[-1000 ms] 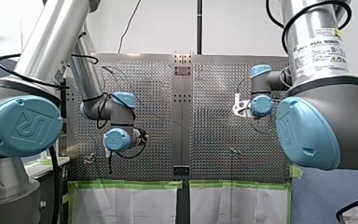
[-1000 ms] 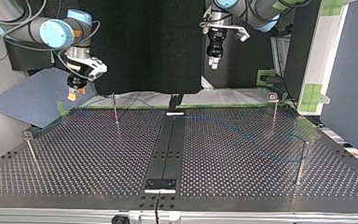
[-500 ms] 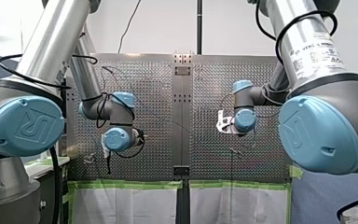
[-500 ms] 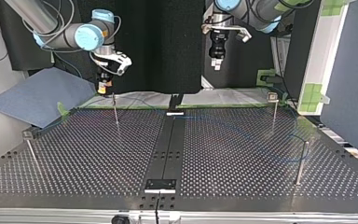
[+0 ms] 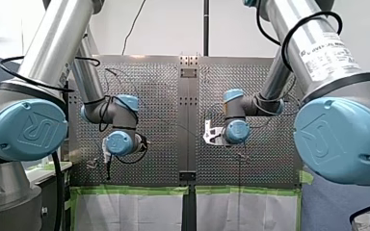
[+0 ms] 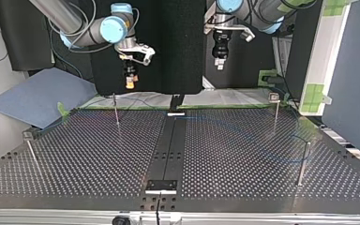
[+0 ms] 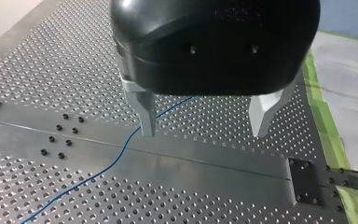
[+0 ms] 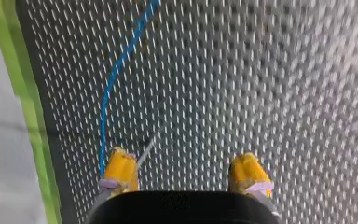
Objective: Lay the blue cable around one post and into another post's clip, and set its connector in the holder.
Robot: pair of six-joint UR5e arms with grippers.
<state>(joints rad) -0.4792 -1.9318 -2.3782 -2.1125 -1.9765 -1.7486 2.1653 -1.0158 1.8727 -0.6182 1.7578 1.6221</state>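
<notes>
Holey metal table (image 6: pixel 75 159) spreads before us. Black middle strip (image 6: pixel 168 150) is our marker.
- Near end of strip: small bracket (image 6: pixel 161 186), maybe holder. We see no plug in it.
- Farther along strip: blue cable (image 7: pixel 121 150) crosses it at slant, lying loose, round no post (image 6: pixel 303 164).
- Farther off: both grippers hang in air.
- Left gripper (image 7: pixel 204 133): fingers spread, empty. Cable passes under one finger, not between two.
- Right gripper (image 8: pixel 183 170): yellow pads (image 8: pixel 120 170) apart, empty. Cable runs beside one pad, straight ahead.
- We cannot tell which gripper is closer. Either needs small side step to straddle cable.
</notes>
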